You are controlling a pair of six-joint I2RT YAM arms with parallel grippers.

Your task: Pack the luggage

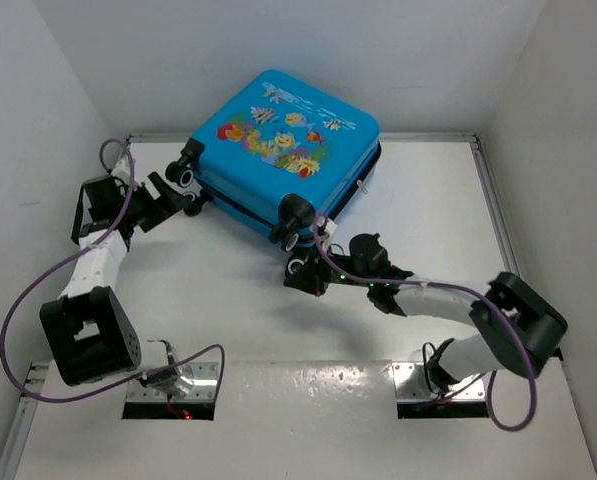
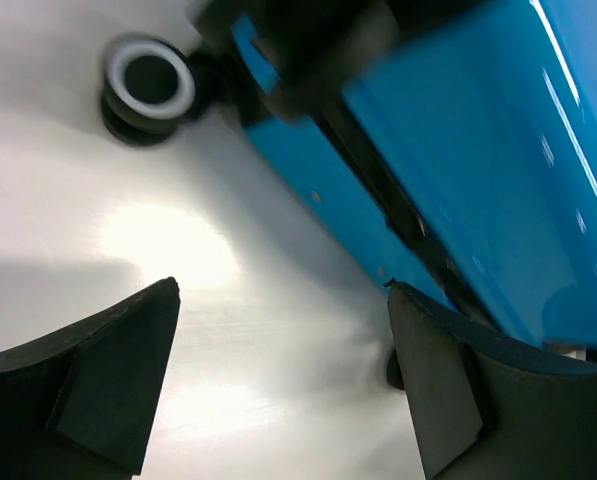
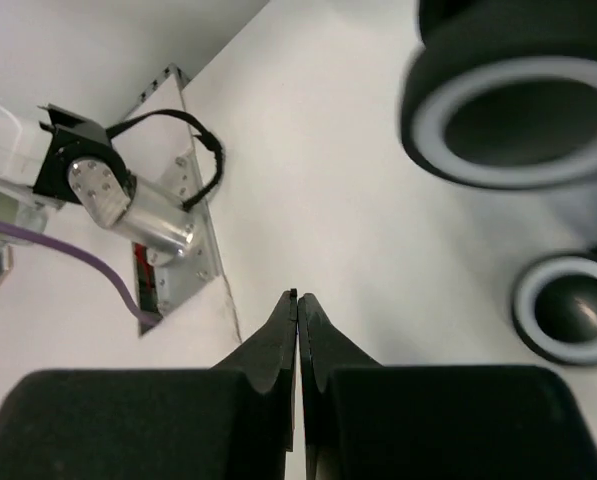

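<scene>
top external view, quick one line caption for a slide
Blue fish-print luggage lies flat, left end effector open at one wheeled corner, right end effector shut at the other.

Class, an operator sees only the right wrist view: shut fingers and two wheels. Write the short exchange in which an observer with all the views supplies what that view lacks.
Operator: Is the luggage open or closed?
Observer: From above, the luggage lies with its shells together, fish print facing up.
Operator: Where is the left gripper?
Observer: The left gripper is open with nothing between its fingers, beside the wheel at the case's left corner.
</scene>
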